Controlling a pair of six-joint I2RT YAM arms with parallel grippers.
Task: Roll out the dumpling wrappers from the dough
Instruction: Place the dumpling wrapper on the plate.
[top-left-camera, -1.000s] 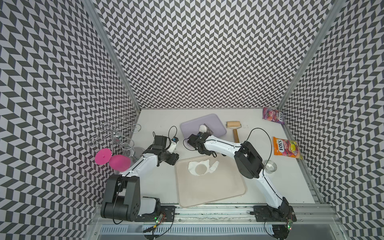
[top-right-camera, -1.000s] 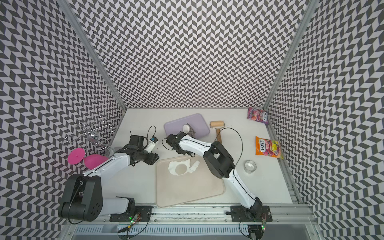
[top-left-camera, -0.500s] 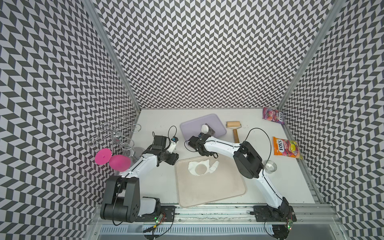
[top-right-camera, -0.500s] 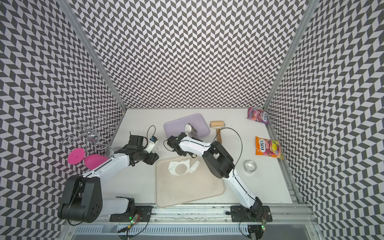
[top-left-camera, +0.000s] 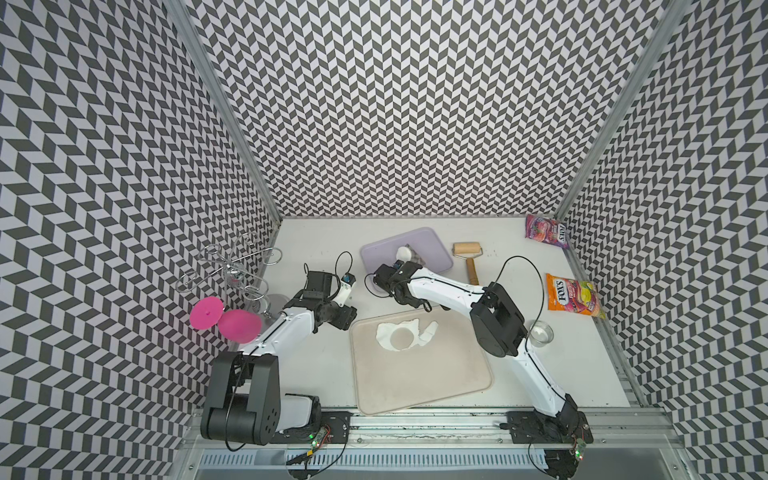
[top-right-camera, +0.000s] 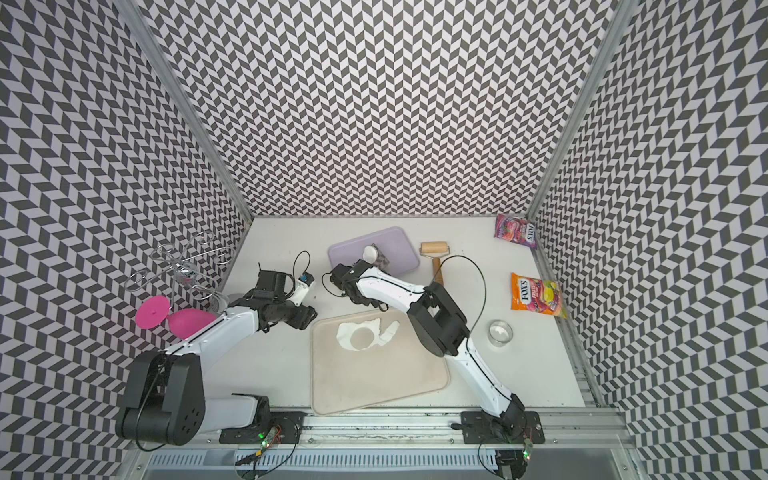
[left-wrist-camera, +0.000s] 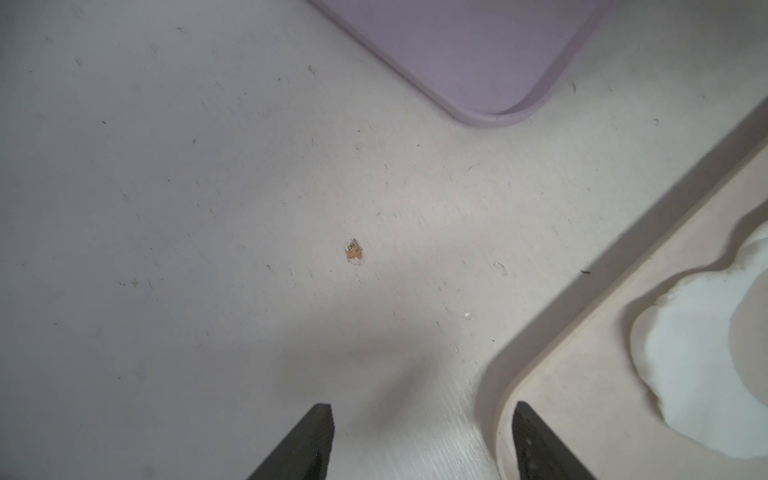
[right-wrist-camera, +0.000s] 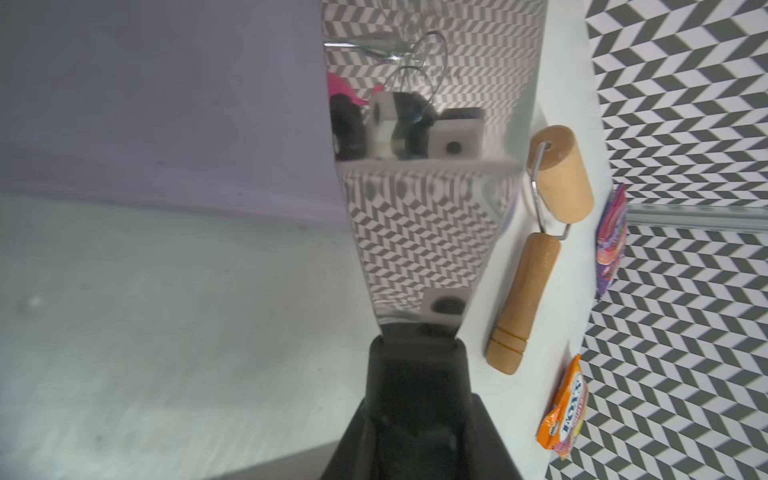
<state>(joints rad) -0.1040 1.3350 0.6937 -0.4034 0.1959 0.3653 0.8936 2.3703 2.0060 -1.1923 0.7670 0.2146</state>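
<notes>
The dough (top-left-camera: 384, 336) is a thin, ragged white sheet with a round hole in it. It lies flat in the beige tray (top-left-camera: 415, 386), at the far end. It is longer from side to side than from front to back, and a little flap sticks out toward the right arm's side. The dumpling wrapper (top-left-camera: 404, 252) is a small round white piece in the purple tray (top-left-camera: 432, 245), right beside a shiny scraper (top-left-camera: 417, 258). I cannot tell if it lies flat or leans on the scraper.

The right fingers (right-wrist-camera: 361, 444) are closed tight on the scraper's black handle (right-wrist-camera: 415, 365). The blade points away from the robot, over the purple tray. The left fingers (left-wrist-camera: 311, 440) are apart with nothing between them. They hang over the bench (left-wrist-camera: 208, 208), and one fingertip is above the beige tray's corner.

The wooden roller (top-left-camera: 467, 249) lies on the bench just beside the purple tray, with its handle pointing back toward the robot. A small glass bowl (top-left-camera: 528, 332) near the right arm has something white in it.

Compared with one second ago, almost nothing is different. Both arms, the dough and the wrapper sit in about the same spots, and the fingers are just as wide.
</notes>
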